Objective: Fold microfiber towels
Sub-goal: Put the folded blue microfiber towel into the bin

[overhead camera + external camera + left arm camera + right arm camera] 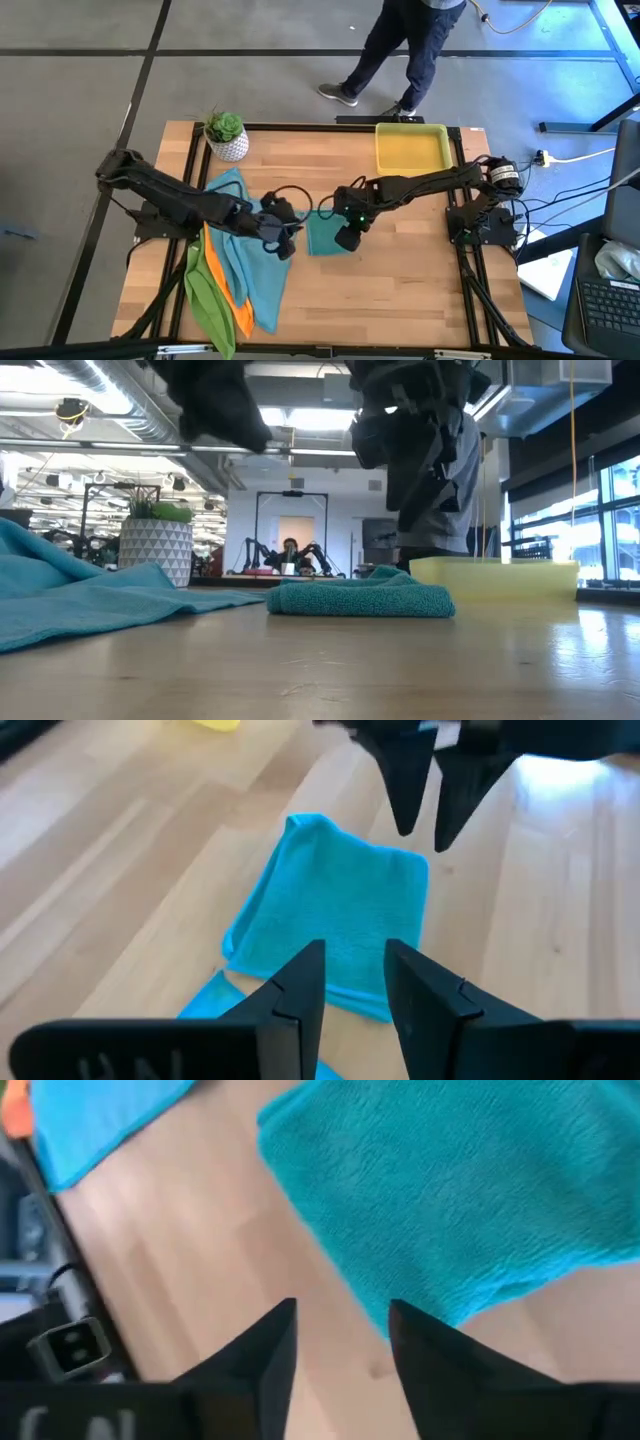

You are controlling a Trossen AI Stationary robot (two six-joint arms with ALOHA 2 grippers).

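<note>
Overhead, table-level, two close wrist views.

We reach both dark six-joint arms toward the middle of the table, each bent at the elbow. Our left gripper hangs above the surface near its centre, its two dark fingers parted with nothing between them. Our right gripper hangs just beside it, towards the right edge, fingers apart and empty, pointing down.
</note>
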